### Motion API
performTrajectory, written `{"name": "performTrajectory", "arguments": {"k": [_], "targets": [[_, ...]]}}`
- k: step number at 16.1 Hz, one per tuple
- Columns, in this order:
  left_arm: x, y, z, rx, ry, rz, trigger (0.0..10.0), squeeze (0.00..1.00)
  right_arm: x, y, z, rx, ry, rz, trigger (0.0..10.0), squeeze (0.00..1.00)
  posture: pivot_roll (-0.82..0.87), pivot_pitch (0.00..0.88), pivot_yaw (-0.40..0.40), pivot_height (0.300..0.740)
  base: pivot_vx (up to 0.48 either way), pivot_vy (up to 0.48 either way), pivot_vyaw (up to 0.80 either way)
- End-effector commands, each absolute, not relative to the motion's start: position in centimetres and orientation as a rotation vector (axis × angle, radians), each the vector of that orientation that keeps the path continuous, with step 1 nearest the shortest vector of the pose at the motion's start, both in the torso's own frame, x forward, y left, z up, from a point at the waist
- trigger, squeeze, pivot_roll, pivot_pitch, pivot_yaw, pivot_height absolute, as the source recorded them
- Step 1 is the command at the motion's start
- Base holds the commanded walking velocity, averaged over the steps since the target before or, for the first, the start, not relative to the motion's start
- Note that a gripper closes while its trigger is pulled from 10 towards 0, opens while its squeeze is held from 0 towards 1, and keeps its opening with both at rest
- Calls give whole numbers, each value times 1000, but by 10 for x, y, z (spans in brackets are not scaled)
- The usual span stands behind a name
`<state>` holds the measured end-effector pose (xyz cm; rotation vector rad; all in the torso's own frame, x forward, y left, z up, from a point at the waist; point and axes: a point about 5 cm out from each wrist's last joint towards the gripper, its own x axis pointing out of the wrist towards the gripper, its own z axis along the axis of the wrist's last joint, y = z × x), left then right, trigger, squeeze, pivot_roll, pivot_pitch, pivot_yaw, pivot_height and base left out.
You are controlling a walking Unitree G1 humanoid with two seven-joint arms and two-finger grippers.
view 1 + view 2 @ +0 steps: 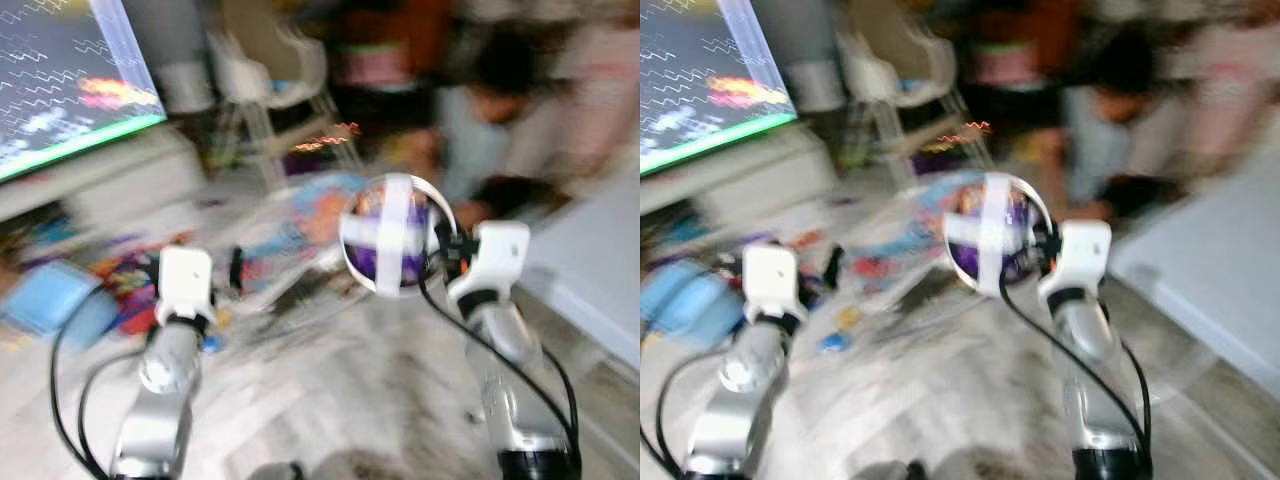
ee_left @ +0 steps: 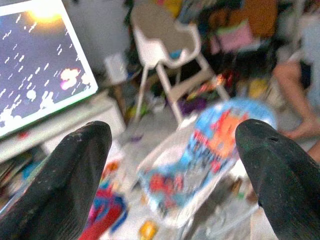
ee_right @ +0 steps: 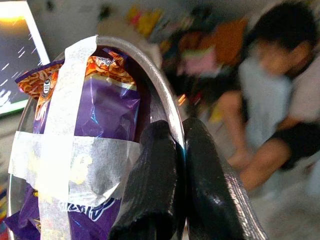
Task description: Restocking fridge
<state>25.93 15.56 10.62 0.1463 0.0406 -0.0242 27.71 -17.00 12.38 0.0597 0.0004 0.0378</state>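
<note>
- The head views are smeared with blur, so small things on the floor cannot be told apart.
- Ahead on the floor (image 1: 400, 400) lies a colourful baby bouncer seat (image 2: 210, 160), with scattered bright toys and a blue tub toward the robot's left.
- Behind the bouncer stands a white high chair (image 2: 167, 45); left of it a lit screen (image 1: 60, 80) sits on a low white unit (image 1: 110, 185).
- A person (image 3: 275, 100) sits or crouches on the floor at the far right, close behind the held load.
- A pale flat surface (image 1: 600, 270) with a straight edge runs along the right side; what it belongs to cannot be told.
- Bare marble-pattern floor lies directly in front of the robot, between its 2 arms and the clutter.
- The right claw (image 3: 182, 165) is raised at chest height, arm bent upward, its 2 black fingers (image 3: 155, 185) pressed together on the metal rim of a round bowl (image 1: 395, 235).
- The bowl is tipped on its side, mouth toward the wrist camera, holding a purple snack packet (image 3: 107, 115) strapped in with 2 crossed strips of white tape (image 3: 70, 125).
- The left claw (image 2: 172, 170) is raised lower at the left, fingers wide apart with nothing between them, pointing toward the bouncer.
</note>
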Motion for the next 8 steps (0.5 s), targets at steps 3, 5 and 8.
{"name": "performTrajectory", "arguments": {"k": [3,5,8], "targets": [[263,155,109,151,36,-51,10000,0,280,-171,128,114,-29,-2,10000,0,-41,0,57,740,0,0,800],[268,148,114,152,6,-74,10000,0,284,-171,136,107,-60,12,10000,0,-34,0,46,740,0,0,800],[274,149,114,152,5,-53,10000,0,291,-170,138,112,-65,41,10000,0,-22,0,26,740,-261,0,800]]}}
